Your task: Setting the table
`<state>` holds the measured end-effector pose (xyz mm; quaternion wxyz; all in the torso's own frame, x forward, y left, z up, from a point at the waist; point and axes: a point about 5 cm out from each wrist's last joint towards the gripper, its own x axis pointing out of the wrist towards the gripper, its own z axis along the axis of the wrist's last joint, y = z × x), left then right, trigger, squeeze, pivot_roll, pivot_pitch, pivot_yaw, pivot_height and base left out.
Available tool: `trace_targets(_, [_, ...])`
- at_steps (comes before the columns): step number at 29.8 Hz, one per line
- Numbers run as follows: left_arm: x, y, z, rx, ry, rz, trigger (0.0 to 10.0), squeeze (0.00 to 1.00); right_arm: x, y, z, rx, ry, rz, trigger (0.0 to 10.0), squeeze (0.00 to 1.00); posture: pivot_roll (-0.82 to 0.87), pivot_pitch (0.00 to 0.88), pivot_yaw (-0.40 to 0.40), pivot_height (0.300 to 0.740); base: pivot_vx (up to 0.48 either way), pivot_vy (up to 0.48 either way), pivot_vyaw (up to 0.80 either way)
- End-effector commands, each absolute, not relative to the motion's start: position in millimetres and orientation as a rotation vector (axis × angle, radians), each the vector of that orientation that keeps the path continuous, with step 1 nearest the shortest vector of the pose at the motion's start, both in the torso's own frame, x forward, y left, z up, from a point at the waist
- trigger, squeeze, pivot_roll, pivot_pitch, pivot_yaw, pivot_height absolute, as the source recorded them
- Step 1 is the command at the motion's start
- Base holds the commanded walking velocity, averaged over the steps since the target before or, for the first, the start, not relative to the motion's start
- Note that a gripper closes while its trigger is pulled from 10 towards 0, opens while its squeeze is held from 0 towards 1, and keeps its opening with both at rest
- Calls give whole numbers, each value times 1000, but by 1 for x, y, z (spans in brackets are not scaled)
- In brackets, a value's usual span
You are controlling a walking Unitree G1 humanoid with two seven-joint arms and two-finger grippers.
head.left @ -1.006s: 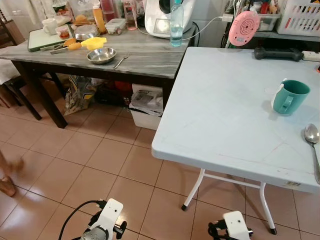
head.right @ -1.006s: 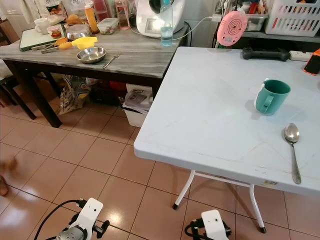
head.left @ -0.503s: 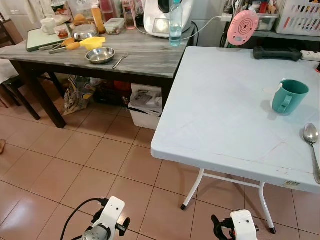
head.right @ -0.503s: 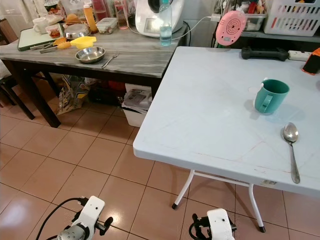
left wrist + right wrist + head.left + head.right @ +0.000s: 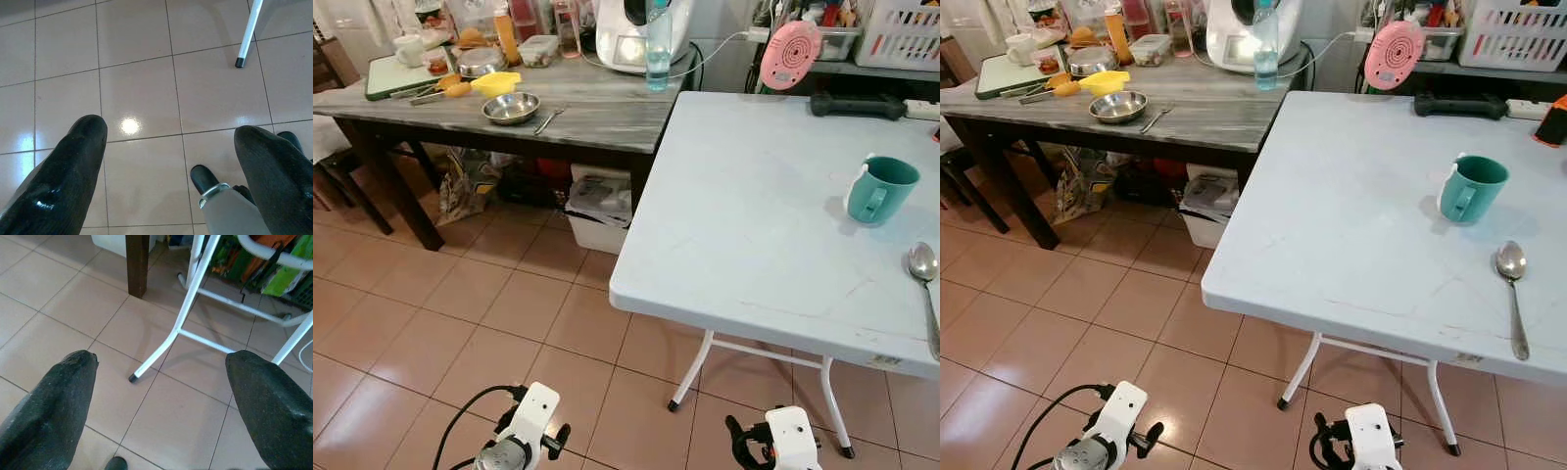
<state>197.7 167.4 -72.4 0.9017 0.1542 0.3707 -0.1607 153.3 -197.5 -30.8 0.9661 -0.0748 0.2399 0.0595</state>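
Note:
A white folding table (image 5: 754,235) stands ahead on my right. On it near the right edge are a teal mug (image 5: 878,189) and a metal spoon (image 5: 926,279) in front of the mug. On the dark wooden table (image 5: 597,113) at the back left lie a steel bowl (image 5: 511,108) and a fork (image 5: 548,119). Both arms hang low over the tiled floor. My left gripper (image 5: 171,142) is open above the tiles, and my right gripper (image 5: 161,369) is open near the white table's leg (image 5: 166,345).
The wooden table also carries a yellow dish (image 5: 497,83), a water bottle (image 5: 659,44), a kitchen machine (image 5: 626,29), a cutting board (image 5: 396,73) and containers. A white bin (image 5: 599,208) and bags sit under it. A pink fan (image 5: 790,54) stands behind the white table.
A person's foot at the left edge of the floor has gone from view. The camera has not shifted. Both arms still hang low.

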Motion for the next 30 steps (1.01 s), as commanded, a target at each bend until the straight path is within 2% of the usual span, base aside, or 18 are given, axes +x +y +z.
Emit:
trace_targets(1, [200,170,-71,330,761,-336,10000,0,155,-192,-24,-141,474,131,10000,0,-65,0,56,740,0,0,0])
trace_targets(15, [199,172,-71,348,762,-354,10000,0,150,-179,13,-130,460,123,10000,0,-68,0,67,740,0,0,0])
trace_targets(23, [197,174,-72,363,768,-369,10000,0,114,-161,29,-117,478,119,10000,0,-73,1,74,740,0,0,0])
trace_targets(30, [197,174,-72,367,766,-376,10000,0,99,-149,39,-110,488,115,10000,0,-76,0,78,740,0,0,0])
